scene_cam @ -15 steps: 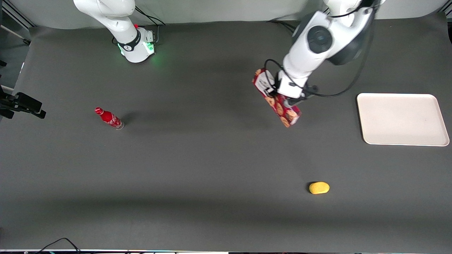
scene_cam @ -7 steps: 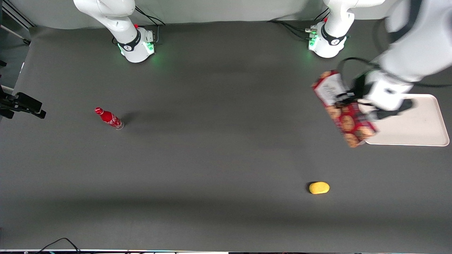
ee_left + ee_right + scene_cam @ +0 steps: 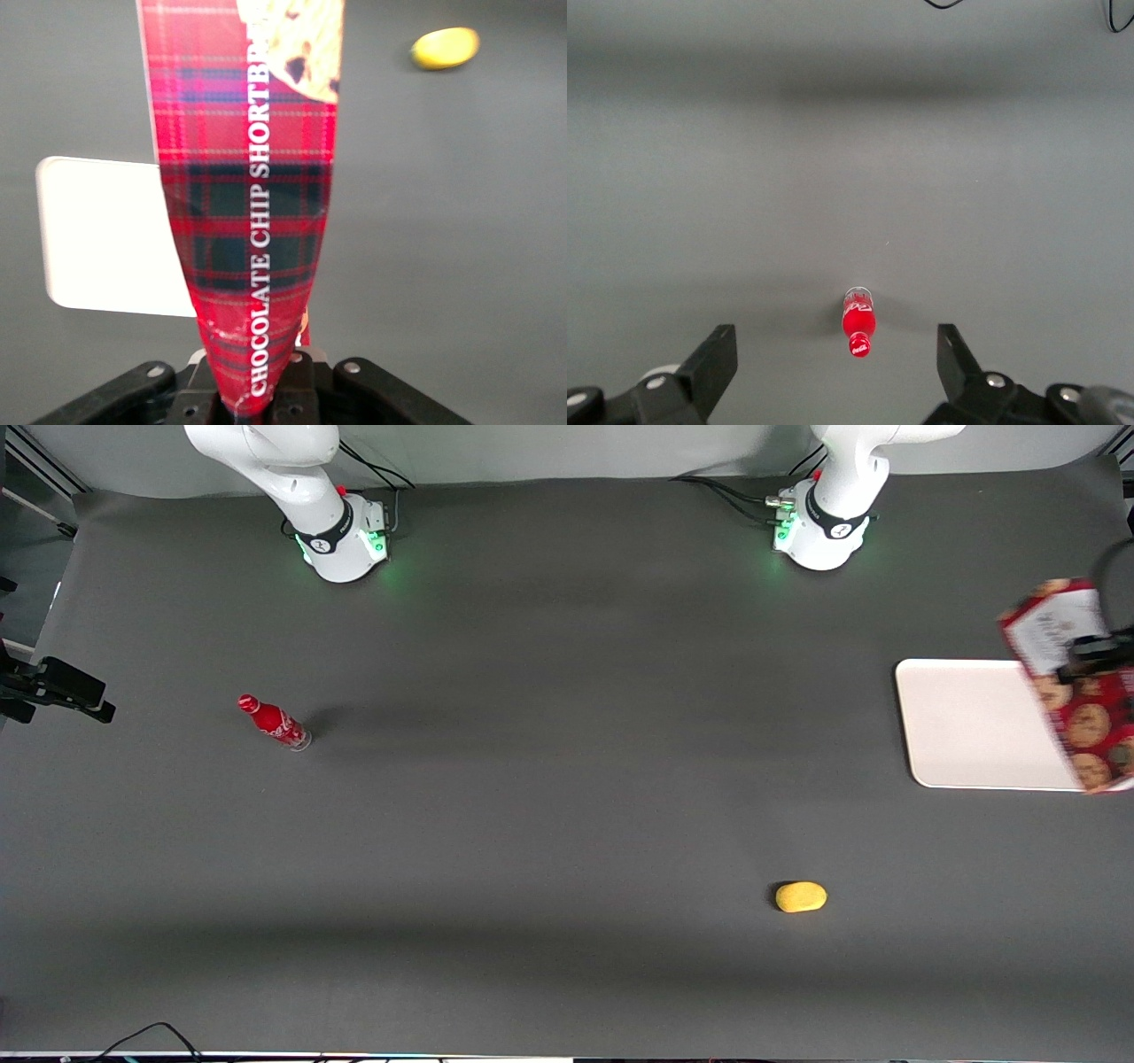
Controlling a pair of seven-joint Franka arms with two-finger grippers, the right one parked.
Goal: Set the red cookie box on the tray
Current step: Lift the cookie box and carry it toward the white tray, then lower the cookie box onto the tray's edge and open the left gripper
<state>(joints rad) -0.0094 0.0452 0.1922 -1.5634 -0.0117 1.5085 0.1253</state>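
Note:
The red cookie box (image 3: 1067,691) is a long dark-red tartan carton printed with cookies, with a white label at its end farther from the front camera. It hangs tilted in the air over the tray (image 3: 966,722), at the working arm's end of the table. My left gripper (image 3: 1099,662) is shut on the box toward its white-label end; most of the arm is cut off by the frame edge. In the left wrist view the box (image 3: 257,221) runs out from between the jaws of the gripper (image 3: 257,394), with the cream-white tray (image 3: 97,239) below it and partly hidden.
A yellow oval object (image 3: 801,896) lies on the dark mat nearer the front camera than the tray, and it also shows in the left wrist view (image 3: 445,47). A small red bottle (image 3: 273,721) stands toward the parked arm's end of the table.
The gripper carried the box sideways from mid-table toward the working arm's end. It now hangs over the tray, and the arm has mostly left the front view.

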